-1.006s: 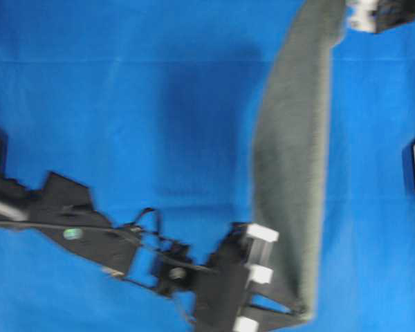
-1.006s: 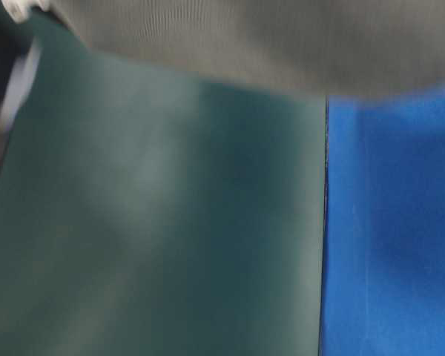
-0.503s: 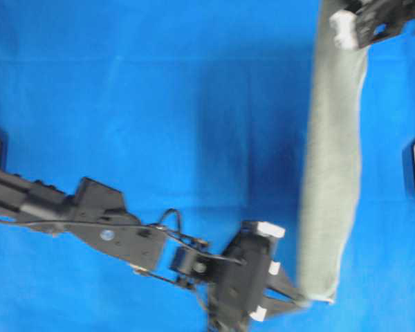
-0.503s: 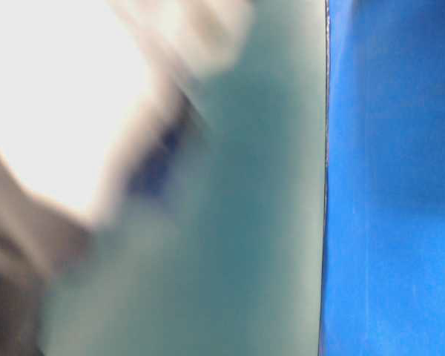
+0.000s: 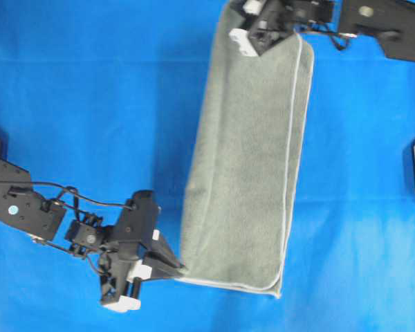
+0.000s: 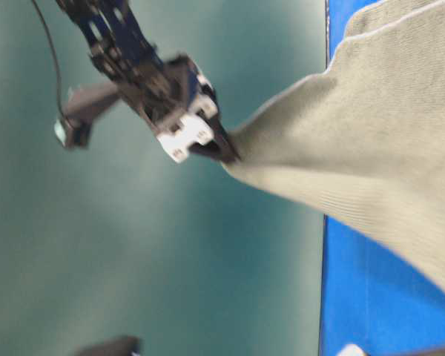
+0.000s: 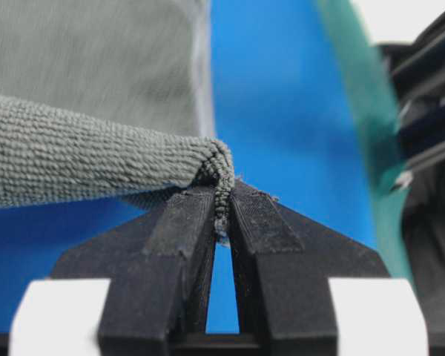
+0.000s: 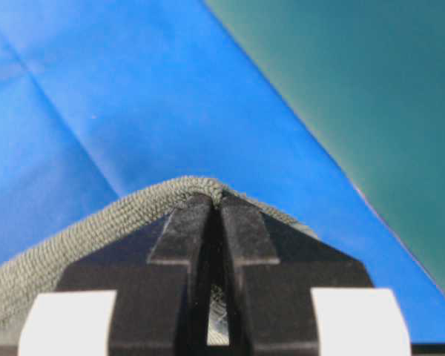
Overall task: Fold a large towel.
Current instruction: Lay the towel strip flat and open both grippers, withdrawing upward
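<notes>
- Table covering (image 5: 90, 104): blue cloth, faintly creased; we see it across the whole overhead view.
- Towel (image 5: 249, 166): grey-green, pale hem, doubled into a long strip, lying on the covering right of centre.

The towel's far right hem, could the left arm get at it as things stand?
Probably not: the left gripper is shut on the towel at its near left corner, and the right gripper pinches the far end.

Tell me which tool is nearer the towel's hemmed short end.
Left. The left tool pinches the towel beside that hemmed end; the right tool grips the opposite end.
</notes>
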`<state>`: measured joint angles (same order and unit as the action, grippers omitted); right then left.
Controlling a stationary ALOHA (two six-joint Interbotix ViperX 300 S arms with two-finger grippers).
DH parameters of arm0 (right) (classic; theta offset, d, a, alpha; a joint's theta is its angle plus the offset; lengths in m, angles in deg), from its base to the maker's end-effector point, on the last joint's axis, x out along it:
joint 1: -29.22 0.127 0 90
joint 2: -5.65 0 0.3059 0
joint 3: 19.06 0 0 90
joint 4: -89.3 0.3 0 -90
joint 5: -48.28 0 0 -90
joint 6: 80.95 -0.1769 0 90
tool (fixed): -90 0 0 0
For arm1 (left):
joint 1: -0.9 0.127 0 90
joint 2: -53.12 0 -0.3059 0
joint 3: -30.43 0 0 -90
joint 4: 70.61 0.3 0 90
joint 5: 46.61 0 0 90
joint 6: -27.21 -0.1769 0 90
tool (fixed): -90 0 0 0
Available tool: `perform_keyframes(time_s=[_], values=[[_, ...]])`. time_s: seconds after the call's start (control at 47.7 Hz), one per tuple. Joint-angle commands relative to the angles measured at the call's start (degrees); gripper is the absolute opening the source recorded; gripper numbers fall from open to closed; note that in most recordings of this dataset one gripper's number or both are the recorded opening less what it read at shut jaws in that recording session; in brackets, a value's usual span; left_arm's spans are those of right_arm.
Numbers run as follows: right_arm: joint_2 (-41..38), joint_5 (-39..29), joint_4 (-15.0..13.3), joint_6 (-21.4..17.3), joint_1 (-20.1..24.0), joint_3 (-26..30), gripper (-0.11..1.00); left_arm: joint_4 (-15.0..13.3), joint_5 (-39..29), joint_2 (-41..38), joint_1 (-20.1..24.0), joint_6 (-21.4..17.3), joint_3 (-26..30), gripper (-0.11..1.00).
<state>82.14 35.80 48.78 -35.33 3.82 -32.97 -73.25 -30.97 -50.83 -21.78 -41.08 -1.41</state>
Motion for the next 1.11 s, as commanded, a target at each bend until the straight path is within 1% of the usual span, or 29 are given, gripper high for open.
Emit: perform_keyframes(time_s=[0.0,0.189,0.356,0.398,0.419,0.44,0.524,0.608,0.649,0.691,0.733,0.775,0.922,0.985,1.089], values=[[-1.1,1.3,-0.3,2.2,0.6,3.0,0.02,0.0,1.6,1.4,-0.1,0.1,0.2,0.04],[-2.5,4.0,-0.3,8.3,0.8,3.6,0.02,0.2,1.3,0.3,0.7,0.0,2.0,0.04],[-2.5,4.4,-0.3,11.1,0.8,3.7,0.03,0.3,-0.2,-0.9,1.8,0.0,3.9,0.04],[-2.5,4.5,-0.3,11.3,0.8,3.6,0.03,0.3,-0.8,-1.1,1.8,-0.1,4.3,0.08],[-2.5,4.5,-0.3,11.4,0.8,3.7,0.05,0.4,-1.1,-1.1,1.8,-0.1,4.5,0.13],[-2.5,4.6,-0.3,11.4,0.8,3.6,0.10,0.4,-1.8,-1.3,1.8,-0.1,4.7,0.18],[-2.5,5.0,-0.4,12.1,1.0,3.6,0.36,0.4,-3.6,-1.4,1.7,-0.1,5.4,0.43],[-2.5,4.9,-0.4,13.3,1.1,3.6,0.60,0.4,-5.7,-1.2,1.8,0.1,5.6,0.69],[-2.4,4.9,-0.4,13.8,1.1,3.6,0.67,0.4,-6.9,-1.0,1.7,0.4,5.7,0.78],[-2.4,4.7,-0.4,14.2,1.2,3.7,0.68,0.4,-7.7,-0.5,1.7,0.5,5.8,0.85],[-2.1,4.3,-0.4,14.2,1.2,3.6,0.66,0.4,-8.7,0.1,1.7,0.6,5.9,0.87],[-1.8,4.0,-0.3,14.2,1.3,3.4,0.64,0.4,-9.9,0.8,1.6,0.7,6.1,0.86],[0.2,1.0,-0.3,14.3,1.9,2.8,0.64,0.4,-17.1,5.4,0.4,0.6,6.2,0.85],[1.8,-1.0,-0.4,14.4,2.4,1.9,0.64,0.4,-20.0,7.6,0.4,0.5,6.0,0.85],[5.5,-3.6,0.0,14.2,3.6,-1.3,0.64,0.7,-22.3,10.7,1.6,-0.6,5.3,0.85]])
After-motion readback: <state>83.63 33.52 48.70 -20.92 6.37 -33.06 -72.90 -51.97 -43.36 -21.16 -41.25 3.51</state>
